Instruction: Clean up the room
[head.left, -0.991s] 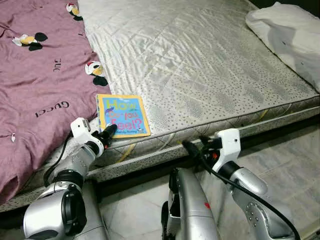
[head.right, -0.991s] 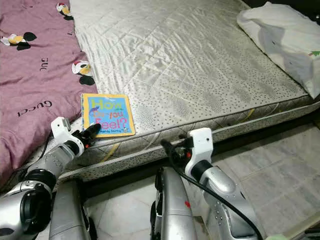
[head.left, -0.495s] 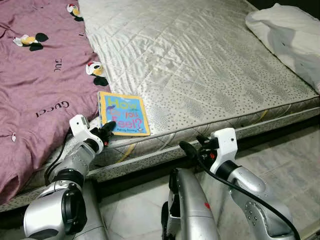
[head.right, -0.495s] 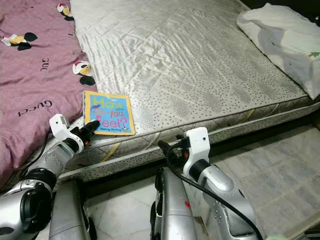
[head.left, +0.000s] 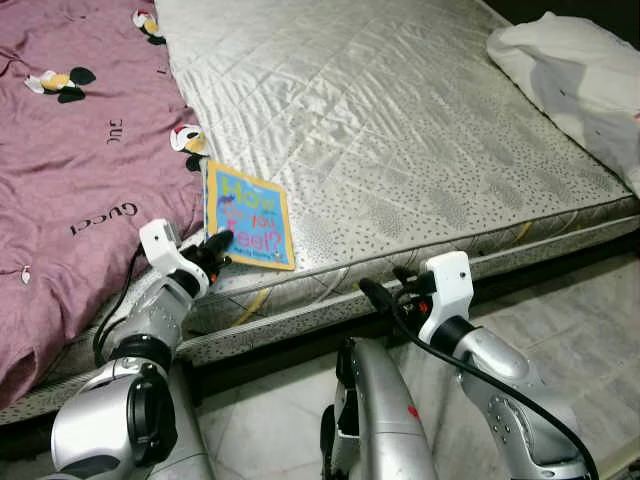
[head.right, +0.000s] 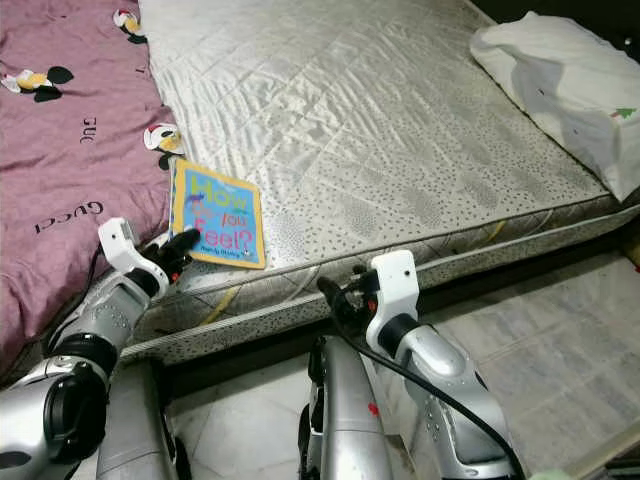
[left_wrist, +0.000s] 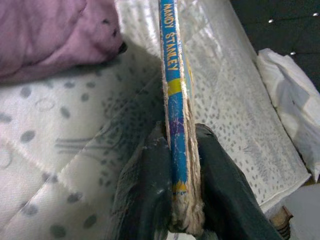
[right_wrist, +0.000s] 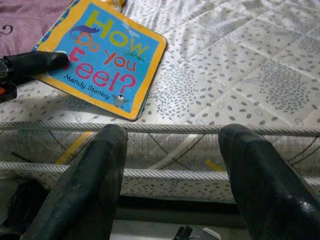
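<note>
Book (head.left: 247, 217) pickup looks only just begun, and the tidying with it: from the left eye view the board book sits at the mattress (head.left: 400, 130) front edge, at about 9 o'clock of the bare quilting, hard against the purple blanket (head.left: 70, 190). The left tool (head.left: 218, 245) grips its near corner. The cover tilts, spine side raised; its long axis runs from 11 toward 5 o'clock, title reading toward me. A white pillow (head.left: 580, 70) lies at 2 o'clock.

From the right eye view the same holds; the right tool (head.right: 335, 295) hangs just in front of the mattress edge over the tiled floor (head.right: 560, 340), carrying nothing.

Along the left wrist, both fingers (left_wrist: 145, 200) press on the book's worn spine, which runs straight away from the camera, its edge upward.

Along the right wrist, the two fingers (right_wrist: 85, 185) stand spread wide apart, with the book at 11 o'clock beyond them.

I judge lifting and putting away remain.
</note>
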